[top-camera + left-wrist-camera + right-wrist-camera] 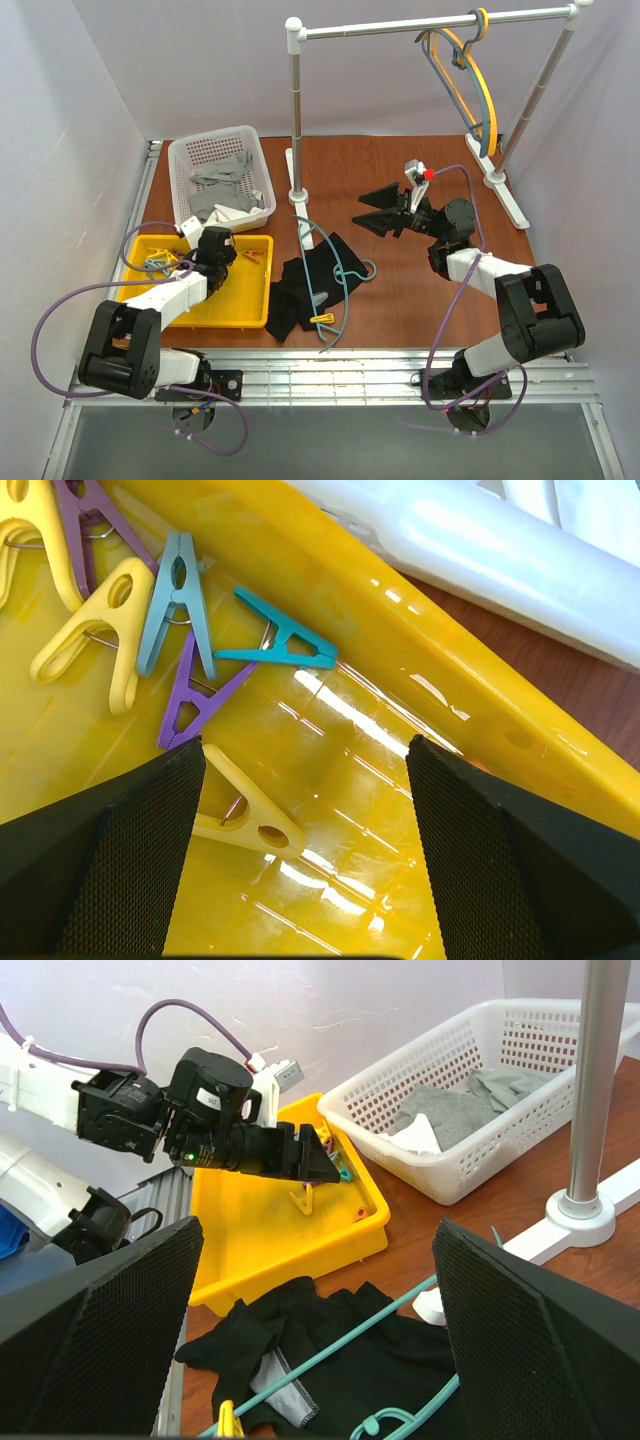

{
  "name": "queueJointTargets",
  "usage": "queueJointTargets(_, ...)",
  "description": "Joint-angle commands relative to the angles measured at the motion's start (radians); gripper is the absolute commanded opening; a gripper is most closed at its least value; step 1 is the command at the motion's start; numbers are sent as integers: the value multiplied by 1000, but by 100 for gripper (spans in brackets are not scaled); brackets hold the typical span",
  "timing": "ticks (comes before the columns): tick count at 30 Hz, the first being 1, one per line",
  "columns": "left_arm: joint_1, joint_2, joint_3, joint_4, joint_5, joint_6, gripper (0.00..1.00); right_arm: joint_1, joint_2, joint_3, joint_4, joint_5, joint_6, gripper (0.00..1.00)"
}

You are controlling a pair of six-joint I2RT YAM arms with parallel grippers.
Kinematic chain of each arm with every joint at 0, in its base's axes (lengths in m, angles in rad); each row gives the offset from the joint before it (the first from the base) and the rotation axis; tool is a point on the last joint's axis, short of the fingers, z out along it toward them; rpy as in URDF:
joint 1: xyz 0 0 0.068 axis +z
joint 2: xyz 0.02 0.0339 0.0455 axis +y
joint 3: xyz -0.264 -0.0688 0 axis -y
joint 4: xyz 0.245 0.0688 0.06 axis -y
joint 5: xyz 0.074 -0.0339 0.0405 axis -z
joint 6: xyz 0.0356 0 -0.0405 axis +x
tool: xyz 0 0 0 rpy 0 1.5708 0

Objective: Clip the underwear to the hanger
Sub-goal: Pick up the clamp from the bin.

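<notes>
The black underwear [300, 290] [390, 1345] lies crumpled on the table to the right of the yellow tray [245, 305]. The teal hanger [338, 272] [330, 1355] rests across it, with a yellow peg [322, 319] clipped on its lower end. My left gripper [195, 245] [305, 745] hangs open over the tray floor near the tray's back wall. A pale yellow peg [245, 818] lies by its left finger. A purple peg [195, 702] and a teal peg [285, 645] lie just beyond. My right gripper [370, 210] [318, 1224] stands open above the table, right of the underwear, holding nothing.
A white basket [255, 135] with grey cloths stands behind the tray. A rack pole [295, 110] and its foot [298, 195] rise just behind the underwear. A yellow hanger [458, 92] and a grey-blue one hang on the rail. An orange peg [250, 258] lies in the tray.
</notes>
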Motion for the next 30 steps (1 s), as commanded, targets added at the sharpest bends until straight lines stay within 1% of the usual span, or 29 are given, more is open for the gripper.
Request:
queueJointTargets(1,0,-11,-12,-24,16,-28,74,-5,11,2,65,-19,18,84)
queueJointTargets(5,-20,-13,-24,-27,8,-51,73,-4,11,2,69,-22,19,84)
queueJointTargets(14,-23,76,-18,-28,34,-76,73,-5,34,10,86,-33,32,85)
queueJointTargets(16,-24,80,-10,-24,31,-76,71,-7,37,11,88,-35,33,84)
queueJointTargets(17,-24,83,-4,-24,28,-73,66,-7,43,14,92,-35,32,84)
queueJointTargets(19,-24,86,7,-24,27,-63,61,-5,51,17,96,-39,38,84)
queueJointTargets(20,-24,89,8,-24,28,-62,51,-9,54,17,97,-39,38,84)
queueJointTargets(22,-24,95,10,-22,34,-57,38,-10,60,19,100,-41,41,84)
queueJointTargets(23,-24,101,11,-22,37,-56,26,-9,63,21,102,-41,42,84)
queueJointTargets(24,-24,104,13,-22,40,-53,20,-10,66,22,103,-42,44,84)
queueJointTargets(26,-26,104,11,-19,48,-45,13,-12,72,22,109,-44,50,84)
queueJointTargets(28,-31,98,8,-13,54,-34,2,-10,75,24,119,-48,56,84)
queueJointTargets(29,-34,95,5,-10,56,-28,0,-12,75,24,119,-47,58,84)
queueJointTargets(30,-43,86,4,4,59,-20,0,-10,75,24,119,-47,58,83)
